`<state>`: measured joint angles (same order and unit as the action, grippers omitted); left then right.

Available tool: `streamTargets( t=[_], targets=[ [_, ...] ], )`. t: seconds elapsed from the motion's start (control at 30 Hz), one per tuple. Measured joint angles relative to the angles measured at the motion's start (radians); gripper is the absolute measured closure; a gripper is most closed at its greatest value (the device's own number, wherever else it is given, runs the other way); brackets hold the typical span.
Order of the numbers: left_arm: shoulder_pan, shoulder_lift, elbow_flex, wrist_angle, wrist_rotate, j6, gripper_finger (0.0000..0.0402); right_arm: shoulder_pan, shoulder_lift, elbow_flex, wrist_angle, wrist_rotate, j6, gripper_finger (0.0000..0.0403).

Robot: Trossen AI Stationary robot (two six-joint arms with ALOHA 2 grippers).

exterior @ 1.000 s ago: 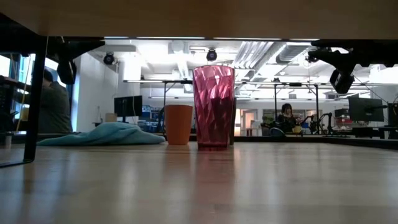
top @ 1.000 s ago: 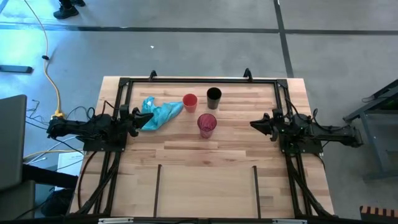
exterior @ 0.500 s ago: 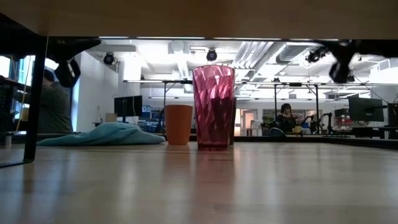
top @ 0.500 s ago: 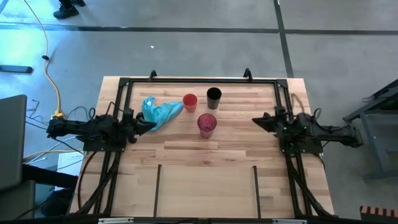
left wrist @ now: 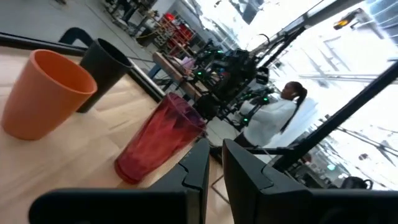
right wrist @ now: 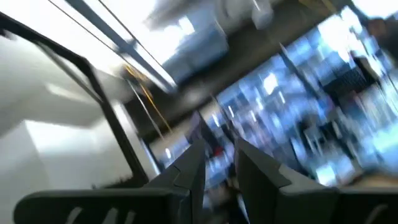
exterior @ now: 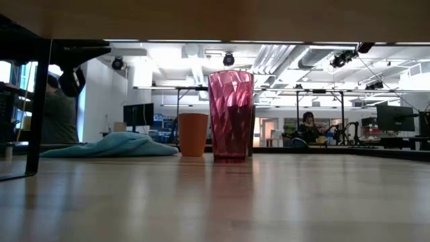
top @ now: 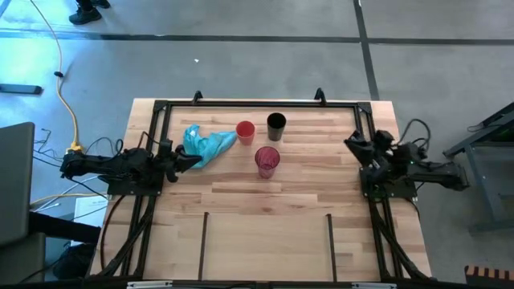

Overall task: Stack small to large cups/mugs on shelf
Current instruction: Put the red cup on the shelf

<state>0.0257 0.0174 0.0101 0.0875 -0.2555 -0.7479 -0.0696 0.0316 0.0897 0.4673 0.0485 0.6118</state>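
Note:
Three cups stand upright on their bases at the table's far middle: a small orange cup (top: pixel 246 131) (left wrist: pixel 46 93), a black cup (top: pixel 276 123) (left wrist: pixel 106 68) and a larger translucent red-pink cup (top: pixel 267 160) (exterior: pixel 230 114) (left wrist: pixel 158 140). In the low view the red-pink cup hides most of the black one. The shelf (top: pixel 265 241), a plank strip between two thin black bars, lies at the near middle. My left gripper (top: pixel 191 159) (left wrist: pixel 216 155) is shut and hovers left of the cups, beside the cloth. My right gripper (top: pixel 351 143) (right wrist: pixel 219 152) is part open, near the right edge, tipped upward.
A crumpled light-blue cloth (top: pixel 207 144) (exterior: pixel 111 144) lies left of the orange cup, just ahead of my left gripper. Black frame rails (top: pixel 257 103) run along the far and side edges. Bare wood stretches between the cups and the shelf. A person (left wrist: pixel 273 118) sits in the room beyond.
My right gripper has drawn back toward the table's right edge and swung toward the far edge, tipping upward and rising out of the low view. My left gripper has crept slightly toward the near edge. The cups have not moved.

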Motion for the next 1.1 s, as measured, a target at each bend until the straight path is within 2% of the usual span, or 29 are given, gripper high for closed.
streamTargets(
  t=[0.13,0.43,0.5,0.6,0.67,0.83,0.9,0.97,1.1],
  targets=[
    [0.000,0.000,0.000,0.021,0.021,0.000,0.0366,0.000,0.127,0.181,-0.303,-0.002,-0.010,0.0325],
    [0.000,0.000,0.000,0.027,-0.028,-0.044,0.0366,0.000,0.608,0.696,-0.632,-0.042,-0.516,0.0325],
    [0.000,0.000,0.000,0.024,-0.028,-0.045,0.0366,0.000,0.703,0.793,-0.722,-0.049,-0.581,0.0325],
    [0.000,0.000,0.000,0.014,-0.024,-0.046,0.0366,0.000,0.833,0.910,-0.820,-0.030,-0.592,0.0325],
    [0.000,0.000,0.000,0.014,-0.024,-0.046,0.0366,-0.008,0.915,0.976,-0.878,0.018,-0.615,0.0325],
    [0.000,0.000,0.000,0.013,-0.024,-0.046,0.0366,-0.042,1.079,1.119,-0.982,0.277,-0.536,0.0325],
    [0.000,0.000,0.000,0.012,-0.024,-0.046,0.0366,-0.066,1.124,1.161,-1.018,0.311,-0.515,0.0325],
    [0.000,0.000,0.000,0.007,-0.024,-0.046,0.0366,-0.098,1.165,1.213,-1.083,0.273,-0.495,0.0325],
    [0.000,0.000,0.000,-0.007,-0.024,-0.047,0.0366,-0.163,1.256,1.314,-1.287,0.043,-0.406,0.0325]
  ],
)
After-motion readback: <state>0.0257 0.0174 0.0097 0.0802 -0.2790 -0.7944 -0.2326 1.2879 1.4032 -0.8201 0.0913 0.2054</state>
